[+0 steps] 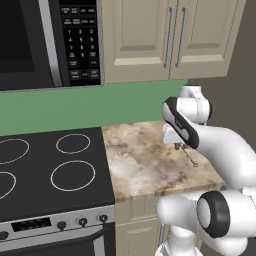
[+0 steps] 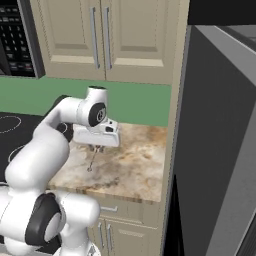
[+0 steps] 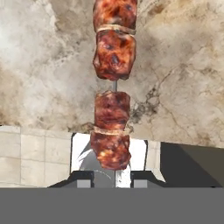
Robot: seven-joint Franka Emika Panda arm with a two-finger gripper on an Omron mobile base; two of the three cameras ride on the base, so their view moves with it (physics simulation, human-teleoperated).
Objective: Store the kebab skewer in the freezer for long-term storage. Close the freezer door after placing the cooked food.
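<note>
My gripper is shut on the kebab skewer, just above the marbled countertop. In the hand view the red-brown meat chunks run straight away from the fingertips along the thin stick. From the base views the stick slants down below the hand, its tip close to the counter. A tall dark grey fridge panel rises to the right of the counter; I cannot tell whether it is the freezer door. The freezer's inside is out of view.
A black stove with ring burners lies left of the counter, and a microwave hangs above it. Beige wall cabinets sit over the counter against the green backsplash. Beige drawers front the counter.
</note>
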